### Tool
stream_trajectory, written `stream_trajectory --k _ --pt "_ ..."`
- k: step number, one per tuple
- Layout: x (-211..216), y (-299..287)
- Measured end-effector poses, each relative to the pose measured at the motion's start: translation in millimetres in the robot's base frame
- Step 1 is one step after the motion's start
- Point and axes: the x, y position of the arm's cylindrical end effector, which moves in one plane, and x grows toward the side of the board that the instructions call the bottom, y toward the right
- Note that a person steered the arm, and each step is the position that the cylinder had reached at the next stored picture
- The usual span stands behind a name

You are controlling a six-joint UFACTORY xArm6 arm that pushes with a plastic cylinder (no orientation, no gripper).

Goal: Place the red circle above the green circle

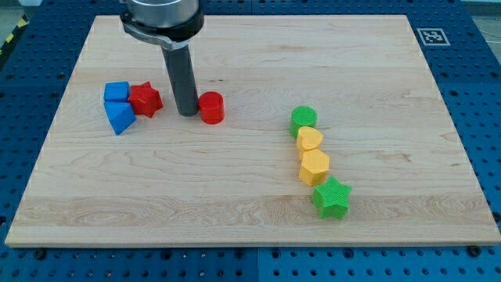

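The red circle (211,107) lies on the wooden board, left of the middle. My tip (187,113) stands right beside it on its left, touching or nearly touching it. The green circle (304,120) lies to the view's right of the red circle, a little lower, at the top of a short column of blocks. The two circles are well apart.
Below the green circle sit a yellow heart (310,139), a yellow hexagon (315,167) and a green star (332,197). At the left are a red star (145,99), a blue cube (117,92) and a blue triangle-like block (120,117). The board (250,211) rests on a blue perforated table.
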Motion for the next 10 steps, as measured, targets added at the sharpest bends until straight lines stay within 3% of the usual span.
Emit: stream_trajectory --k 2,6,10 --pt "36 4" --pt "-14 35" --pt "-29 69"
